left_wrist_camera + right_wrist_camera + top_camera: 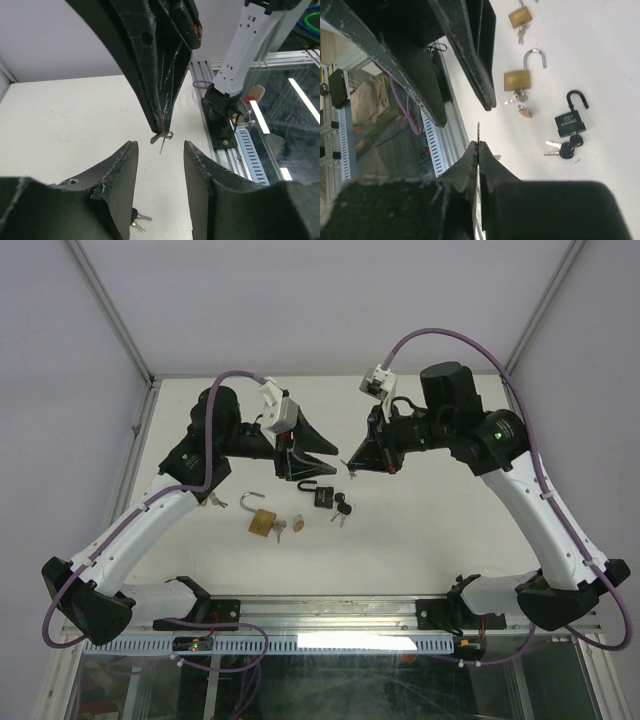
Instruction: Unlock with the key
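**Risk.** The key [478,131] is held clear of the desk [420,540], above its middle, pinched by a thin edge at the very tips of the right gripper [478,146], whose jaws are fully closed on it. The left gripper [159,150] is set just to the left of it with jaws parted and nothing between them. A slip or twist of the key is judged likely if the left jaws are closed off-centre, or if the right grip is released too soon. Contact between the two sets of fingers is also possible.

**Surroundings.** A brass padlock [262,522] and a black padlock [322,495] are laid mid-desk, towards the near edge, both with shackles sprung open. Black-headed keys [342,506] lie just beside the black one. A second brass padlock [520,17] is seen towards the left edge; its shackle cannot be judged. Which lock the key fits cannot be told.
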You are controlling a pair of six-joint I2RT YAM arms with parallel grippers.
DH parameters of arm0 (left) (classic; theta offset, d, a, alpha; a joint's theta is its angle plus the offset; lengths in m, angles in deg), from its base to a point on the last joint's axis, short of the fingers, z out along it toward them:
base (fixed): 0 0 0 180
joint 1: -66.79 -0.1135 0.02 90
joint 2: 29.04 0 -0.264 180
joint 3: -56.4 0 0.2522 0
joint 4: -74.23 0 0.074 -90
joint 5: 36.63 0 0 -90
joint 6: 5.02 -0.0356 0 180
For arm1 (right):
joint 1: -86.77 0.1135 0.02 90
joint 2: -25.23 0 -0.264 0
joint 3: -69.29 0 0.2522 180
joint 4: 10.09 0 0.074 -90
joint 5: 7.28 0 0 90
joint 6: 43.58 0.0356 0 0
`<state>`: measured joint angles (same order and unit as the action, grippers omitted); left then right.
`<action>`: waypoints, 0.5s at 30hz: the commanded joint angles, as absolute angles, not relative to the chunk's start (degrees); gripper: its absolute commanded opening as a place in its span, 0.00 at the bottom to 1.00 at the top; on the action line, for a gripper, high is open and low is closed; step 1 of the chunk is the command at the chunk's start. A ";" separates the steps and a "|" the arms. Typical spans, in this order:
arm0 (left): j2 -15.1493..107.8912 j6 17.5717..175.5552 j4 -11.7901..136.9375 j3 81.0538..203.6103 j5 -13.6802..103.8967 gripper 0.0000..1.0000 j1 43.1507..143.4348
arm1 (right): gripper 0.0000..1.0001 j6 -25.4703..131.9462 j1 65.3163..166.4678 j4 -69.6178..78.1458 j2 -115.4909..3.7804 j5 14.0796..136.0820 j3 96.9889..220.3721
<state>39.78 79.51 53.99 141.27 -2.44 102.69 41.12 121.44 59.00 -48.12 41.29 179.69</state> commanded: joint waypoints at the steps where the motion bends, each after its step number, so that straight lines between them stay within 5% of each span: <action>1: 42.41 75.12 47.50 143.98 -6.20 0.39 102.42 | 0.00 35.41 121.55 67.71 -49.84 39.38 183.79; 15: 45.56 80.03 49.89 146.34 -7.65 0.36 104.27 | 0.00 35.01 121.77 65.96 -49.22 39.45 183.51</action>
<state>46.43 79.38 46.89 143.64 -5.33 103.59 35.88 121.51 67.00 -50.80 40.26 180.91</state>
